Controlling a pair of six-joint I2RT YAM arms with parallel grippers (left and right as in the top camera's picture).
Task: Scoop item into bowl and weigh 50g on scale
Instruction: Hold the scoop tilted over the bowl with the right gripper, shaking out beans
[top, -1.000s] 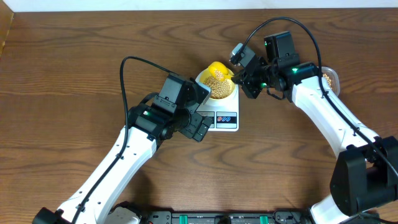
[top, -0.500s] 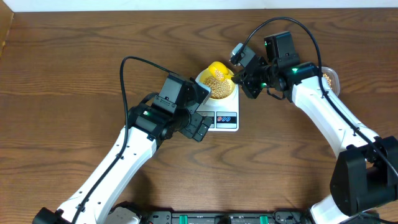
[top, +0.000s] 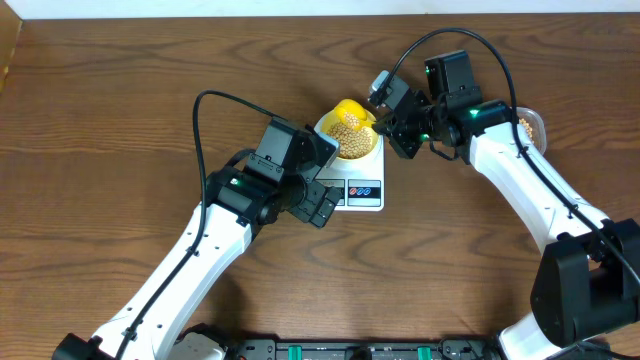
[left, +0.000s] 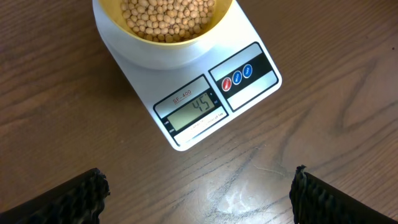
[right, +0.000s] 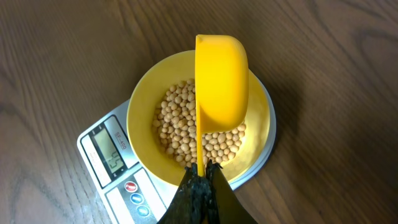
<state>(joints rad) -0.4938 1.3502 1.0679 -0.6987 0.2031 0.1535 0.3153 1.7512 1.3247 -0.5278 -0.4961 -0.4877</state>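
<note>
From overhead, the pale yellow bowl is sitting on the round platform of the white scale near the middle of the surface. Beans are already lying in it, so the scooping is well under way. The right tool is reaching in from the right and carrying the bright yellow scoop over the bowl's far rim. The left tool is hovering just beside the scale's near-left corner, touching nothing. A clear container is peeking out behind the right arm, well apart from the scale, and bare wood is lying open to the left and along the far side. In the left wrist view, the left tool's fingers are standing wide apart with only bare surface between them. The display is appearing to read 45, so I am judging the weigh-out as nearly done, with only a small top-up left. In the right wrist view, the right tool's jaws are pinching shut on the scoop's thin handle, and the scoop is hanging tipped on its side above the beans, reaching out past the bowl's rim. Whether any beans are left in it I cannot tell. Room is looking tight there, since the bowl's rim is nearly covering the platform edge, so a careless pour is risking beans spilling onto the surface.
</note>
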